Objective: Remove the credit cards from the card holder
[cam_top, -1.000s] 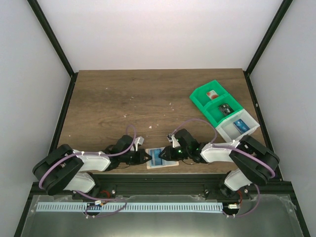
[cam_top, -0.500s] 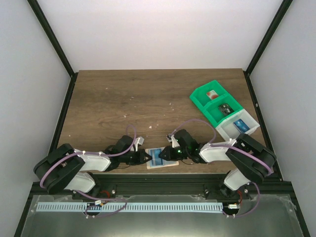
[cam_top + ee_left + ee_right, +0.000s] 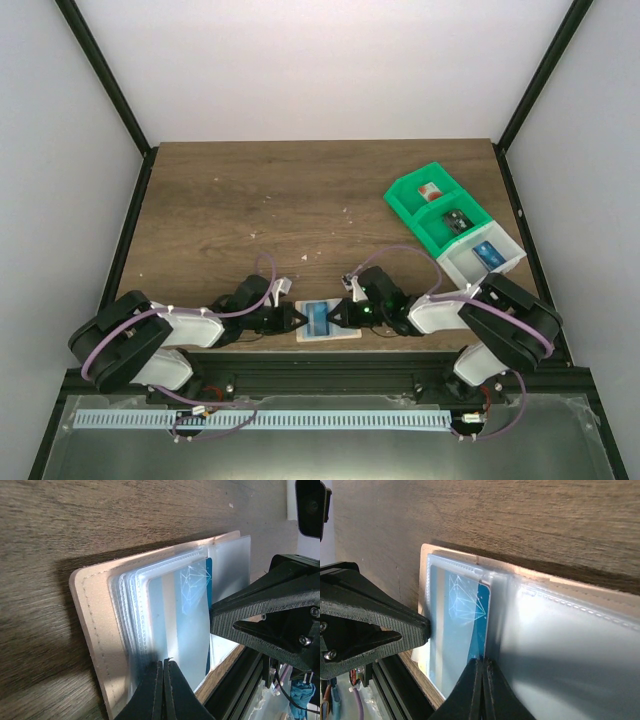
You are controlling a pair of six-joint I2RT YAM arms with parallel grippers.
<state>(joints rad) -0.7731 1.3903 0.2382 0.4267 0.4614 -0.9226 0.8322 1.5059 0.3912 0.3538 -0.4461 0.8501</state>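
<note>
Matt card holder (image 3: 92,630) (glossy plastic pockets (image 3: 230,565))

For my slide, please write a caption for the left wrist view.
The left gripper, shut, meets the holder's clear sleeves over a blue card; right gripper opposite.

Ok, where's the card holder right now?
In the top view the card holder lies open at the middle of the table's near edge, between the left end effector and the right end effector.
</note>
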